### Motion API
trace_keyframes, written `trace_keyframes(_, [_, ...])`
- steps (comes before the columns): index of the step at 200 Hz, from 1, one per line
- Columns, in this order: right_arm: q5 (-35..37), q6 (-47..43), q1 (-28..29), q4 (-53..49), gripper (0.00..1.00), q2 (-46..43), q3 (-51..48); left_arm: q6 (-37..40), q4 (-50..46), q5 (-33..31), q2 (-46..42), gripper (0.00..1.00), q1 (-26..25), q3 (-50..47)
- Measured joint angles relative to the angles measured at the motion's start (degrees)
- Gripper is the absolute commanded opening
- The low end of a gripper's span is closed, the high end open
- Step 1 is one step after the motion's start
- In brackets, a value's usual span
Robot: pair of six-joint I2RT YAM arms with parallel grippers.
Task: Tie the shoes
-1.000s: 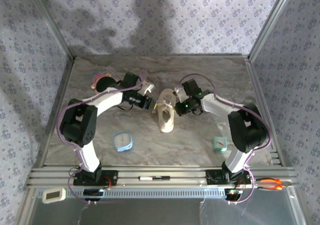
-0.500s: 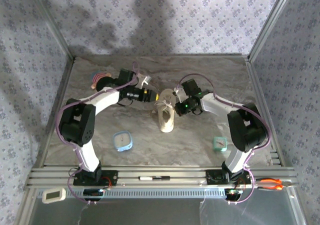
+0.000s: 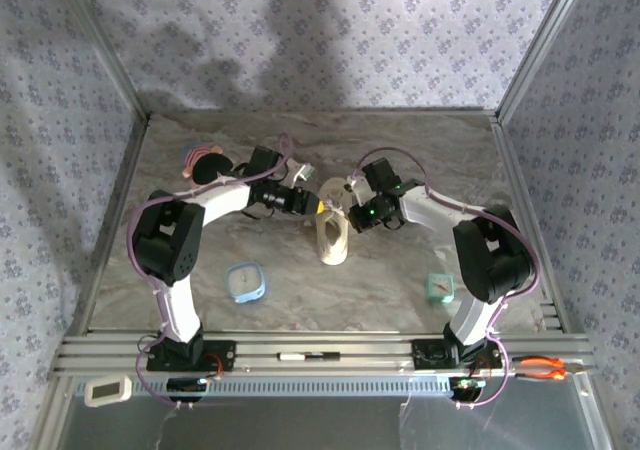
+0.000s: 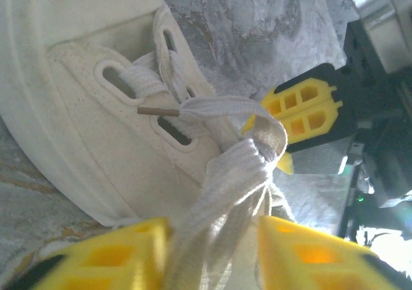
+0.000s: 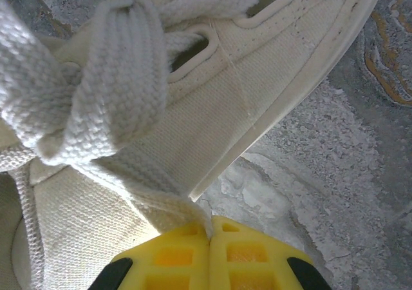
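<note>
The left gripper [image 4: 212,251] is closing on a bunch of laces [image 4: 238,167] between its yellow pads. The right gripper [image 5: 209,229] is clamped tight on another strand (pads pressed together). The cream shoe [image 3: 333,232] lies between them, mid-table. Under it is a grey marbled tabletop [image 3: 400,280], and flowered wallpaper [image 3: 400,40] closes in the booth.
</note>
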Motion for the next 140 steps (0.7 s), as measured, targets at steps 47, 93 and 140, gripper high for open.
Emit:
trace_keyframes(47, [0.0, 0.0, 0.0, 0.0, 0.00, 0.0, 0.0, 0.9, -0.9, 1.5, -0.5, 0.00, 2.6, 0.0])
trace_keyframes(93, [0.0, -0.4, -0.9, -0.2, 0.00, 0.0, 1.4, 4.1, -4.9, -0.1, -2.2, 0.00, 2.5, 0.7])
trace_keyframes(140, [0.3, -1.1, -1.6, -1.6, 0.00, 0.0, 1.9, 8.5, -9.0, -3.7, -2.2, 0.00, 2.4, 1.8])
